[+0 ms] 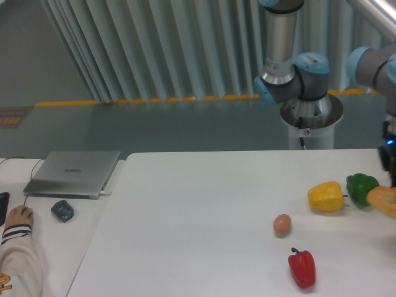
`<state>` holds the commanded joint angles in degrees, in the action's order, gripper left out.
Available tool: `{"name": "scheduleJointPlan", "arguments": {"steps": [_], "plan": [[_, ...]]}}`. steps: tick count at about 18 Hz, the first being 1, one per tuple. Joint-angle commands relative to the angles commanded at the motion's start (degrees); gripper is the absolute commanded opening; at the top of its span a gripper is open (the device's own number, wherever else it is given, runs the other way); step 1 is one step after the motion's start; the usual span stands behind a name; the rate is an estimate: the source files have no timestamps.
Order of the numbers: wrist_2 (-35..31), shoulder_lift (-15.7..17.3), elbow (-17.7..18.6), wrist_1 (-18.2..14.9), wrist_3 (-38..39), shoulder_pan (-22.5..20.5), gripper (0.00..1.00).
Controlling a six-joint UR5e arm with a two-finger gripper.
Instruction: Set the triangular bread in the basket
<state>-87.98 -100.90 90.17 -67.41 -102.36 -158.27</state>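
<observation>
At the far right edge of the camera view, the triangular bread (383, 200) shows as a golden-tan wedge, partly cut off by the frame. It hangs above the table just right of the green pepper (361, 187). My gripper (391, 180) is above the bread and mostly out of frame, shut on the bread. No basket is in view.
On the white table (198, 210) lie a yellow pepper (326, 197), a small brown egg (282, 224) and a red pepper (302, 267). At the left are a laptop (73, 173), a grey mouse (62, 211) and a person's hand (18, 216). The robot base (311, 112) stands behind the table.
</observation>
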Motion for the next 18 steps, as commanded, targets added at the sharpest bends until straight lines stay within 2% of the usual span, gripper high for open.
{"name": "scheduleJointPlan", "arguments": {"steps": [3,7,11,12,14,16,17,18], "plan": [[-0.09,0.35,0.88,-0.7,-10.89,-3.96,0.38],[-0.61,0.35,1.23,-3.33,-24.18,-7.92,0.38],[-2.64,0.97,5.26,-4.13,-27.54,-9.68,0.38],[-2.55,0.79,6.06,-4.13,-30.5,-10.99,0.38],[-2.37,0.79,6.07,-4.13,-35.26,-12.67,0.39],[-2.37,0.7,5.98,-4.13,-36.07,-13.29,0.39],[-2.37,0.7,5.98,-4.13,-36.07,-13.2,0.4],[-2.29,0.7,5.98,-4.13,-36.07,-13.03,0.49]]}}
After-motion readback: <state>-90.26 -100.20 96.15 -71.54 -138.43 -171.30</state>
